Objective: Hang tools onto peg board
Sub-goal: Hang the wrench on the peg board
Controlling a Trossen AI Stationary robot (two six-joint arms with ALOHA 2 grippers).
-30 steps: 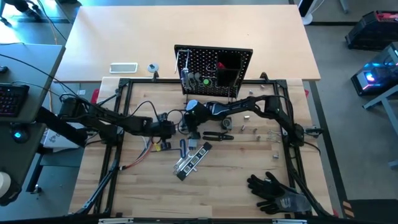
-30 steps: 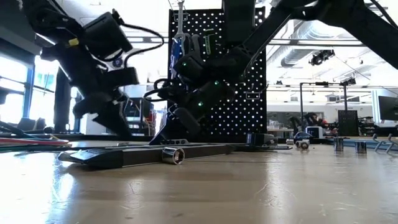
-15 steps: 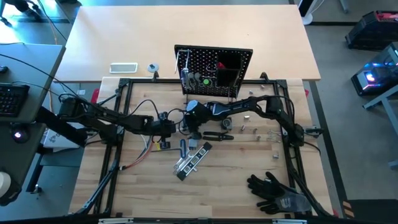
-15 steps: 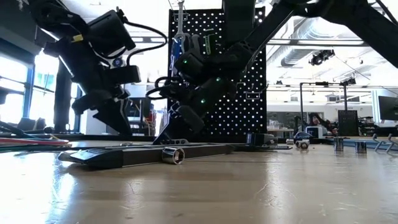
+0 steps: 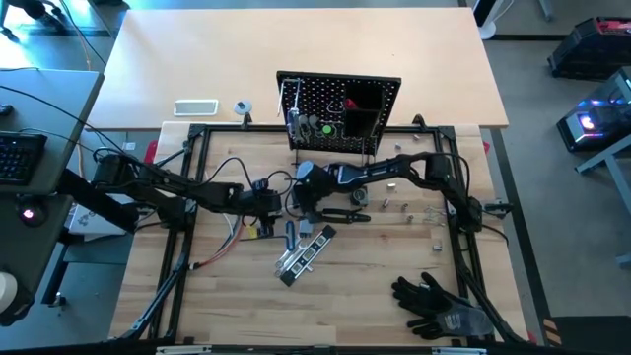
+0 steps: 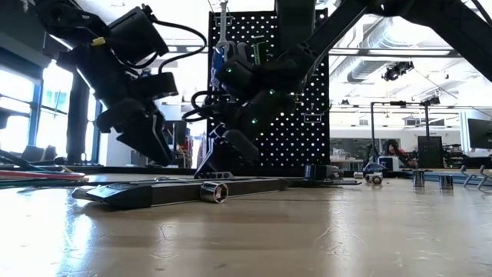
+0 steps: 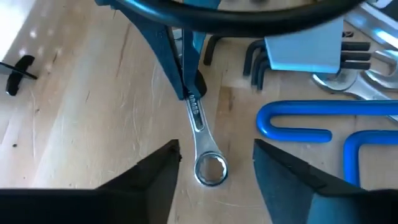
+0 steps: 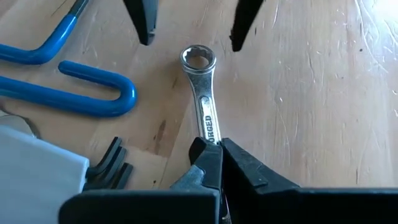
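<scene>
A silver wrench point(image 8: 205, 118) lies out between my two grippers at mid-table, in front of the black peg board point(image 5: 338, 110). My right gripper point(image 8: 216, 155) is shut on its shaft. My left gripper point(image 7: 216, 149) is open, with a finger on either side of the wrench's ring end point(image 7: 210, 169) and touching nothing. In the high view the left gripper point(image 5: 268, 203) and the right gripper point(image 5: 299, 200) nearly meet. Several tools hang on the board. My right gripper pinches the wrench's shaft point(image 8: 210, 138) between its two fingers, about midway along it. The fingers slant down from the table's right side and lie along the wrench. The ring end point(image 8: 198, 60) points away toward my left gripper. Whether it rests on the wood I cannot tell.
Blue bent hex keys point(image 8: 74, 93) and a holder of black hex keys point(image 7: 298, 53) lie beside the wrench. Nearer the front lie a black-silver bar point(image 5: 306, 251) and black pliers point(image 5: 345, 215). Coloured wires point(image 5: 232, 242) lie left, black gloves point(image 5: 439, 306) front right, small sockets point(image 5: 404, 207) right.
My right gripper has risen a little with the wrench. In the low view my left gripper's fingers stand wider apart than before; it has opened and let go of the wrench.
</scene>
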